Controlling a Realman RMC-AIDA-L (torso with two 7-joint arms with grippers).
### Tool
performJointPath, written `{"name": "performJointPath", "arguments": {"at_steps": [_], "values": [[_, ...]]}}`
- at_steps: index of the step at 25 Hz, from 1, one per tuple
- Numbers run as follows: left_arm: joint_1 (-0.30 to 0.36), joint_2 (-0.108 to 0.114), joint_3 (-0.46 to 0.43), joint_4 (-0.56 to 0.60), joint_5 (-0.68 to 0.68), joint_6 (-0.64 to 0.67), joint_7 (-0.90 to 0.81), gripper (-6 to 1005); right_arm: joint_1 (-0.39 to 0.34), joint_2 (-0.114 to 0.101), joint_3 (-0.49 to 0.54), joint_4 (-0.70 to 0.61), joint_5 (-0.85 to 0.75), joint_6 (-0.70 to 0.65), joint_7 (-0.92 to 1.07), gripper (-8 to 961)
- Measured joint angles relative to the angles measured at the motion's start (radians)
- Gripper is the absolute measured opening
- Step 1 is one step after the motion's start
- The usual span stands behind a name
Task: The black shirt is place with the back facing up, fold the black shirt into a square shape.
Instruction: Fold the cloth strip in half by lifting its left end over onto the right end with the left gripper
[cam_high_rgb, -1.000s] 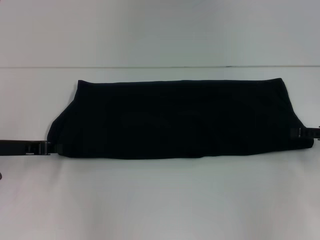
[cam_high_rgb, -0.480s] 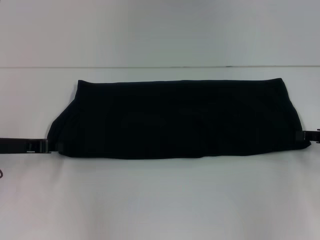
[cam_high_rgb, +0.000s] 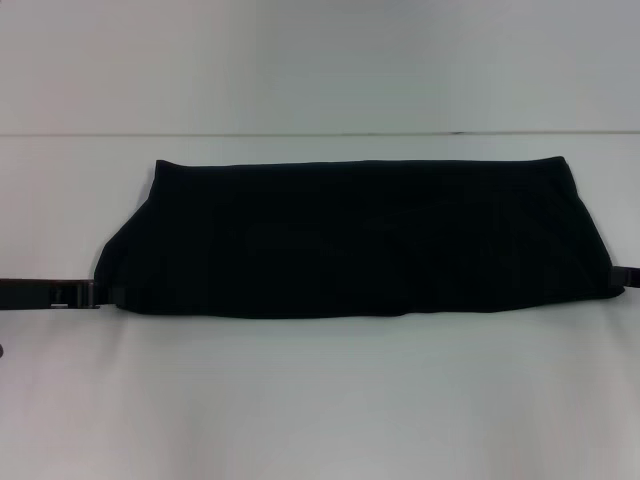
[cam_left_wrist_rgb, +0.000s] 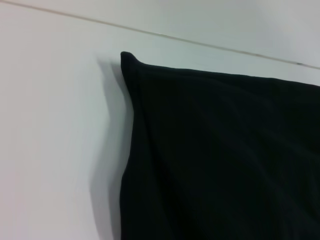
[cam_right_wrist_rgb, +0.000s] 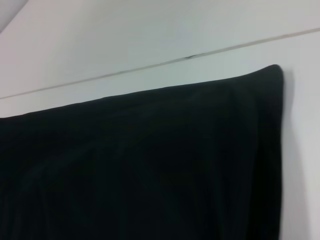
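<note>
On the white table (cam_high_rgb: 320, 400), both grippers flank the black shirt (cam_high_rgb: 350, 240), jaws' state unclear.

Your left gripper (cam_high_rgb: 105, 294) low at left edge, arm reaching in level from side. Your right gripper (cam_high_rgb: 622, 278) at far right edge, mostly out of view. Finger state of both unreadable.

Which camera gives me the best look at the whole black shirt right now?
The head view: the black shirt lies there whole, a wide folded band on the white table, with the left gripper and right gripper at its ends. Each wrist view shows only one far corner and part of the fabric.
</note>
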Motion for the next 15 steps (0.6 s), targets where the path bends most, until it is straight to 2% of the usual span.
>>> {"name": "performJointPath", "arguments": {"at_steps": [1,15], "values": [[0.001,0.0,-0.003,0.001,-0.001,0.003,0.007,5,-0.003,-0.002,0.007,0.0,0.001,-0.003,-0.008,1],[0.005,0.017,-0.096,0.003,0.006,0.052,0.093,26,-0.028,-0.009,0.097,-0.007,0.003,-0.058,-0.063,0]]}}
